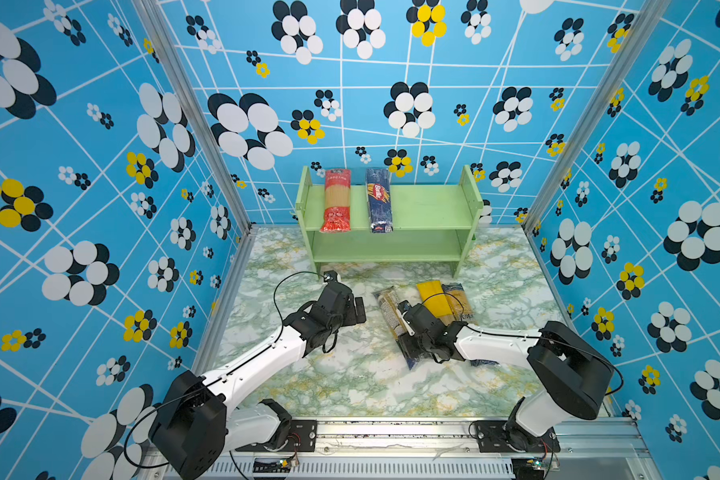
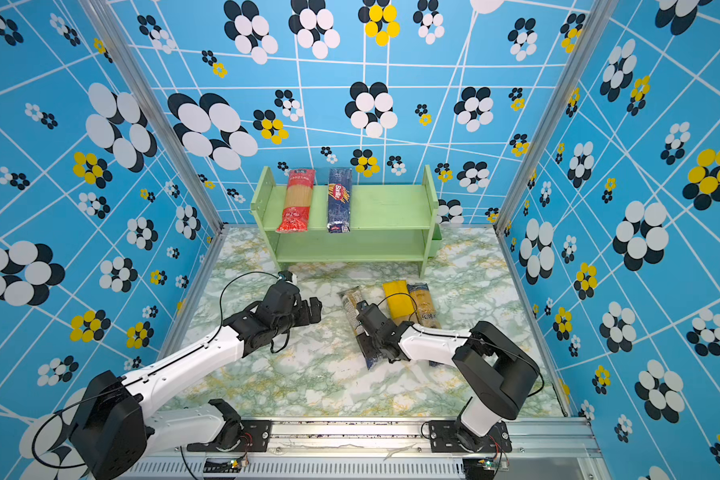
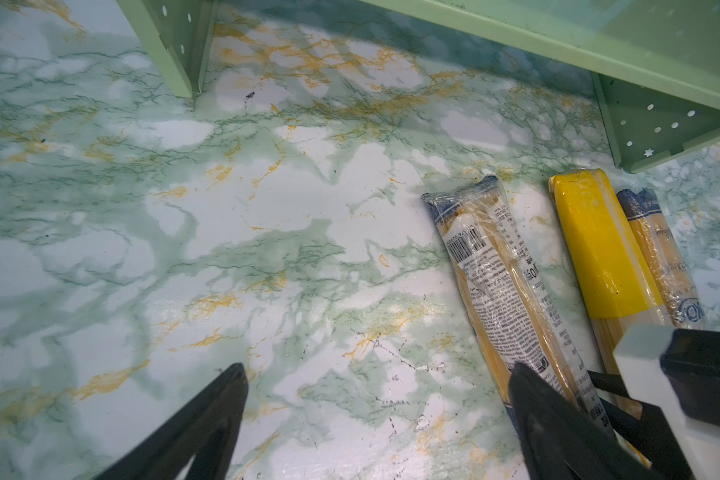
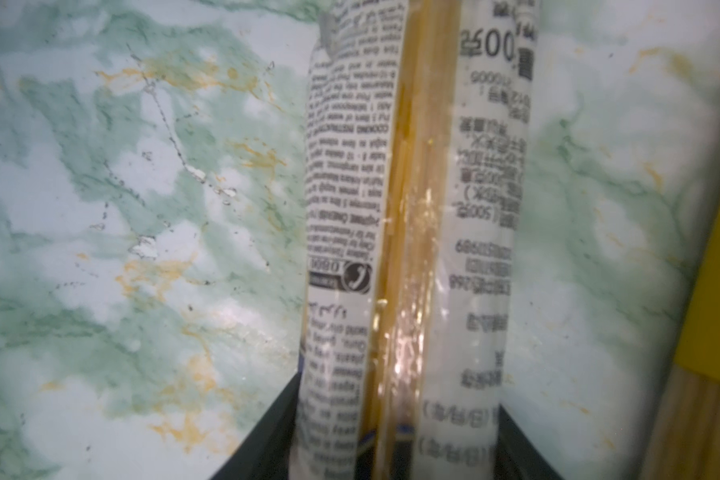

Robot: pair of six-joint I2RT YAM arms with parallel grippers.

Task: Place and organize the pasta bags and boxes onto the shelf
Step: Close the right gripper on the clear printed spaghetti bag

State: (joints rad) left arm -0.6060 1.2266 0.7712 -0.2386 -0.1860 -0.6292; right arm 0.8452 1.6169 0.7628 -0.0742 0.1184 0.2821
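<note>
On the shelf lies Barilla; right end effector grips white-label pack, left end effector gapes

The shelf top tier is free right of the dark blue pack. The red bag blocks its left end; the lower tier is open.

A tabletop with green, white and yellow marble print lies between blue walls printed with black, white and yellow flowers. Metal posts stand at the back corners. A metal rail runs along the front edge, with what may be a small circuit board below it.
</note>
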